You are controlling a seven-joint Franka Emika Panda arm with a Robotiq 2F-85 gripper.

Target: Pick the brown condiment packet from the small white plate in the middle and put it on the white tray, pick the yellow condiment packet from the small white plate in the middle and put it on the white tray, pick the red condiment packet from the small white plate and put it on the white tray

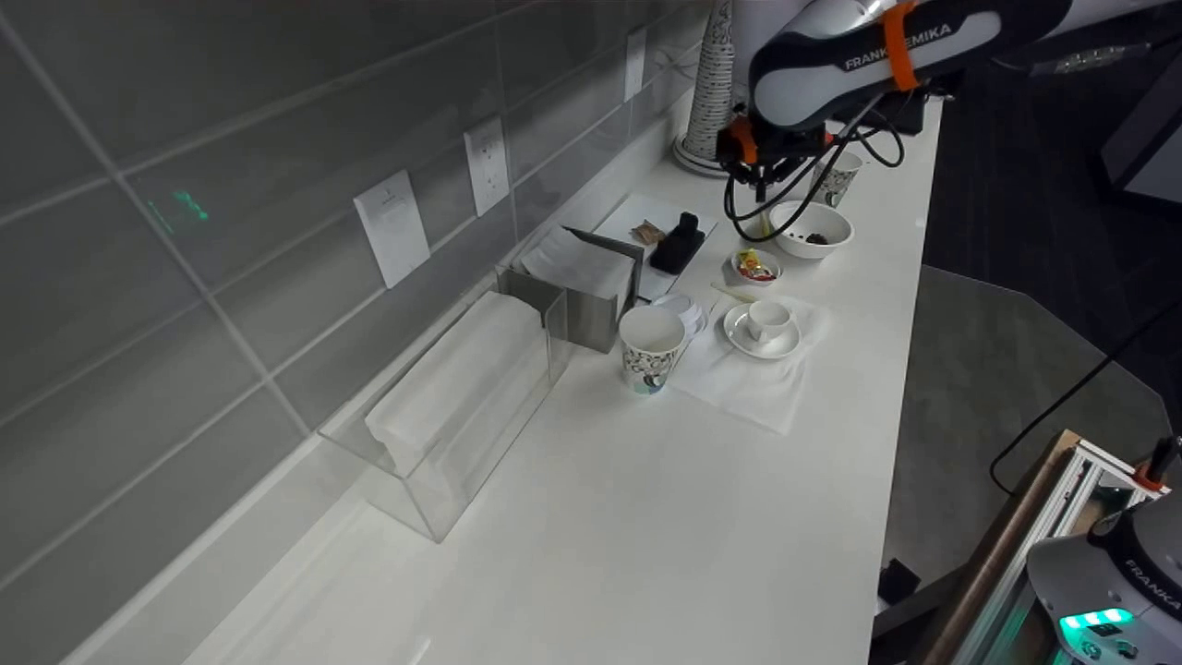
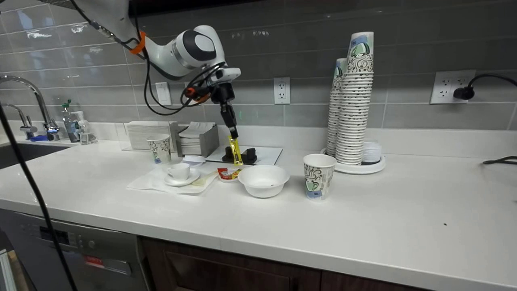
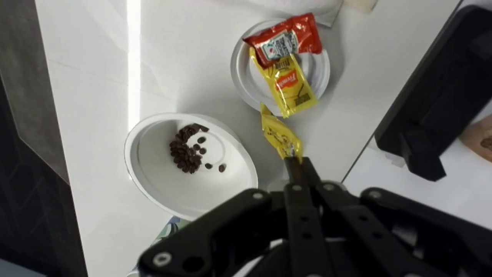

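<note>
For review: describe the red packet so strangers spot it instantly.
In the wrist view, find the white bowl of dark bits. Up and right of it sits a small white plate. There, the red packet lies partly over a yellow packet, set apart by its red colour and pale label.

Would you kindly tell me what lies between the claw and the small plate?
In the wrist view, the yellow packet held by the claw lies between them.

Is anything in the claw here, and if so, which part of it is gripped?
Yes, a yellow condiment packet: the claw pinches it by its upper end, and the rest hangs down below.
</note>
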